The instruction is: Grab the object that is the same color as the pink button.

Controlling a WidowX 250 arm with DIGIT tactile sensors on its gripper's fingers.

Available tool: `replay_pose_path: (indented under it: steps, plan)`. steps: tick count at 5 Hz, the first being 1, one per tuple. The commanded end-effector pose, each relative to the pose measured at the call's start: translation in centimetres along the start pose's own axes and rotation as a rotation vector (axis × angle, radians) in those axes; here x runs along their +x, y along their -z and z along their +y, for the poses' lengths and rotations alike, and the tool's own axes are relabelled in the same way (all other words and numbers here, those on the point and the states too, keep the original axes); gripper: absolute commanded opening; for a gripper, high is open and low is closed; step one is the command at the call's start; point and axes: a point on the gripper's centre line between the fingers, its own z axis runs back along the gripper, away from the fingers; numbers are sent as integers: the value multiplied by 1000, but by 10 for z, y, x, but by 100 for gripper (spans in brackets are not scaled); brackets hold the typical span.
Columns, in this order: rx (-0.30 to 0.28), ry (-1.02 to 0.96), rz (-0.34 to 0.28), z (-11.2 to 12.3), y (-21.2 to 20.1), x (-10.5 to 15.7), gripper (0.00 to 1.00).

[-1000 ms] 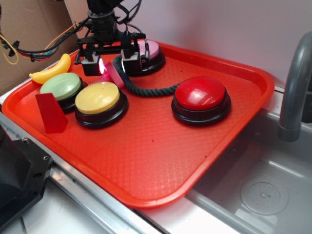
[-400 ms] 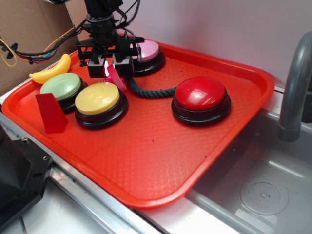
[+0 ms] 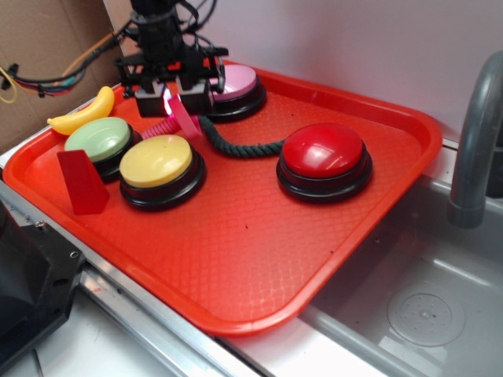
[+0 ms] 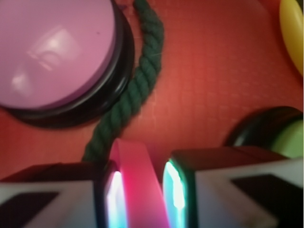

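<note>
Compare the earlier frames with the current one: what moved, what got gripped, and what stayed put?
The claw, open around the pink bolt a second ago, closed on its head and has lifted slightly, tilting the bolt up. The wrist view shows the head pinched between the fingers. The pink button, green rope, other buttons, red wedge and banana have not shifted.

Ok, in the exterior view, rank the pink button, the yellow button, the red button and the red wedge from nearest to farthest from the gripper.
1. Pink button, just beside the gripper, at the tray's back.
2. Yellow button, in front of it.
3. Red wedge, front left.
4. Red button, far across to the right.
</note>
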Motion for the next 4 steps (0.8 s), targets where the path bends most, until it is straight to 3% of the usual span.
replay_pose_path:
  steps: [1,2,3,4]
  plan:
    - [-60,161,-39,4,-78,-7,0]
    - [-37,397,35,6,-104,-32,0]
    - [-40,489,39,17,-120,-54,0]
    - [-86,525,34,24,-124,-67,0]
